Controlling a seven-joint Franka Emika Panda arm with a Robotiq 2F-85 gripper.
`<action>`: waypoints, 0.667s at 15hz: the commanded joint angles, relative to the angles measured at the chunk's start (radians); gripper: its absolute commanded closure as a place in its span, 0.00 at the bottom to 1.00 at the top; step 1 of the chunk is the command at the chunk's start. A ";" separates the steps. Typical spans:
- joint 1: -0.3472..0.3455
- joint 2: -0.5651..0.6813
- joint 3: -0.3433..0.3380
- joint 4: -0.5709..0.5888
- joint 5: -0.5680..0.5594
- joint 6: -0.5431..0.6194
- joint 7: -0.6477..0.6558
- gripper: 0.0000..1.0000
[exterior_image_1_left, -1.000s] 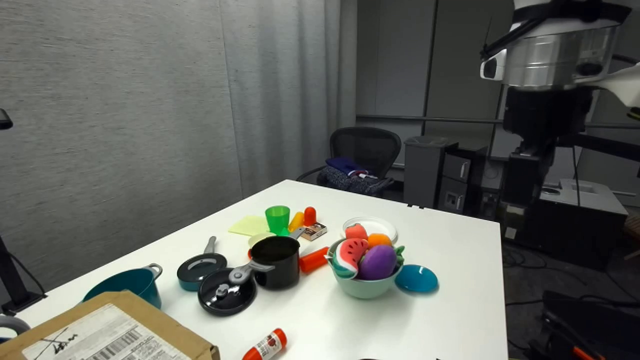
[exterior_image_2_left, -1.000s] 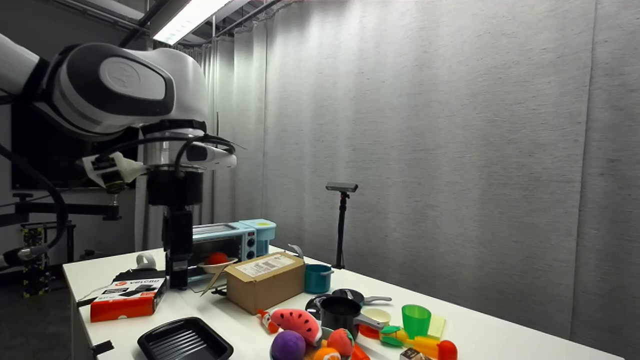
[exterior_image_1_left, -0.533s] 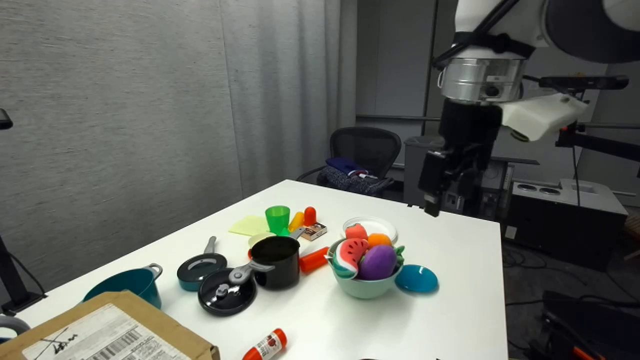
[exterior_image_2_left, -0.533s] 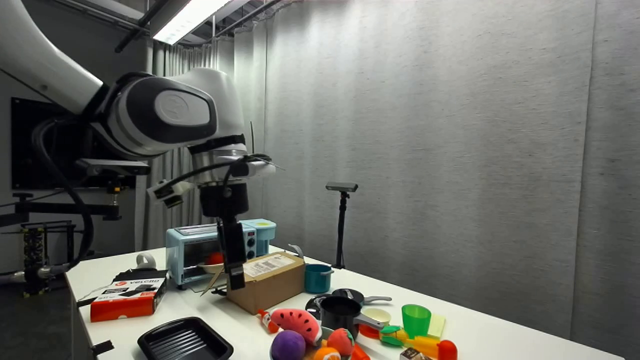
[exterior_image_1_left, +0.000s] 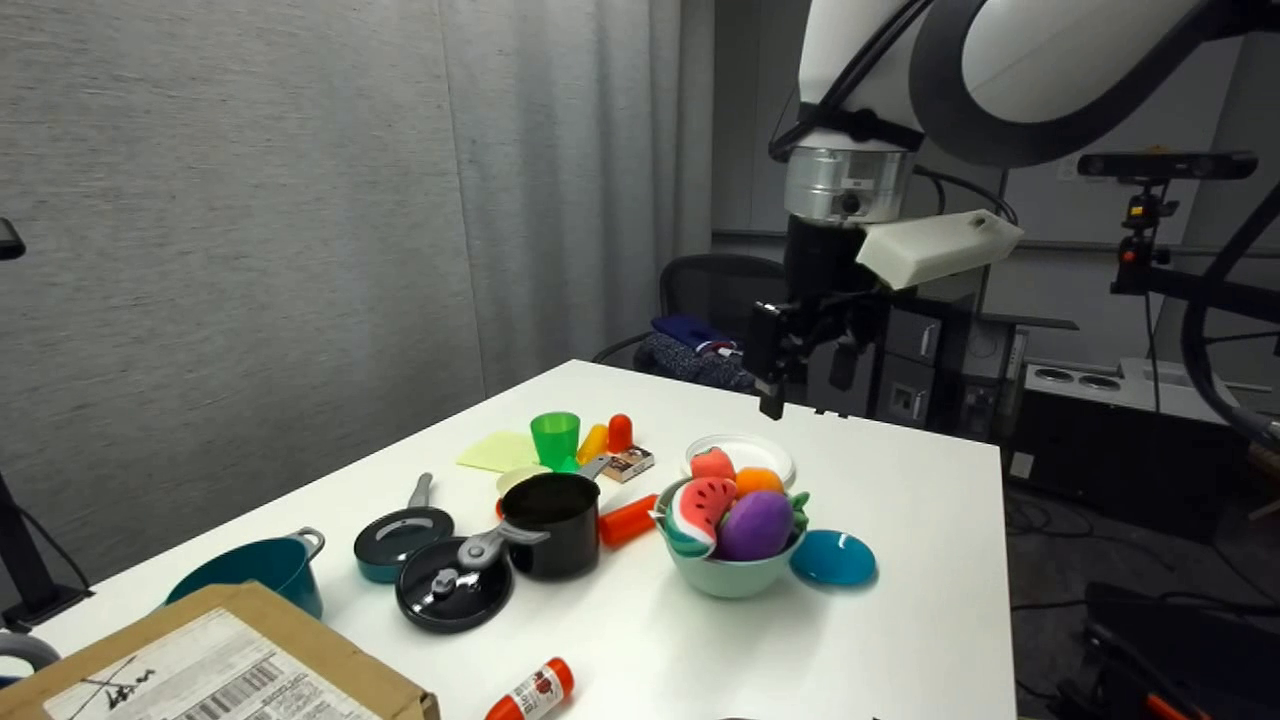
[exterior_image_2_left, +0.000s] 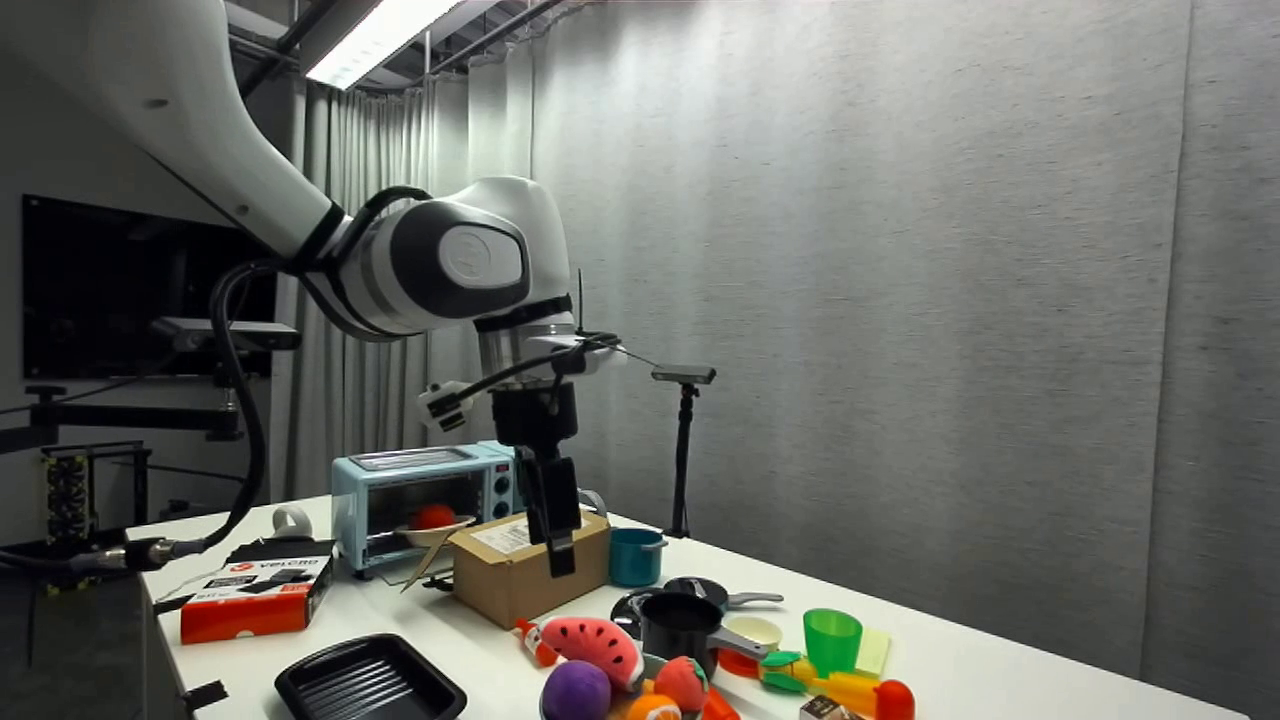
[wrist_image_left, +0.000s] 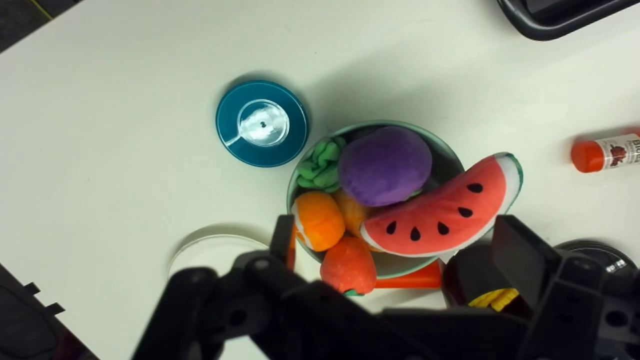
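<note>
Mint-green, the bowl (exterior_image_1_left: 730, 579) of plush fruit (exterior_image_1_left: 752, 524) sits well below the gripper (wrist_image_left: 395, 231), which is spread wide.

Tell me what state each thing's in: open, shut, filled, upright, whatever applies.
Gripper: open, empty
Mint bowl: heaped with plush produce
Black pot: upright, uncovered
Black lid: off, beside the pot
Green cup: upright
Red bottle: on its side
Cardboard box: top shut
Toaster oven: door position unclear

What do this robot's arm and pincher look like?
The arm is white and rounded, with black bands at its joints and a pale oval panel bearing a faint emblem. Black cables run along it. Near its end are a silver ring and a pale, blocky attachment. The gripper is black, with two chunky fingers.
</note>
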 joint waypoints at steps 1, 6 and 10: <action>0.025 0.002 -0.025 0.004 -0.007 -0.003 0.005 0.00; 0.002 0.046 -0.016 0.036 -0.077 0.072 0.118 0.00; 0.026 0.122 -0.035 0.094 -0.034 0.153 0.144 0.00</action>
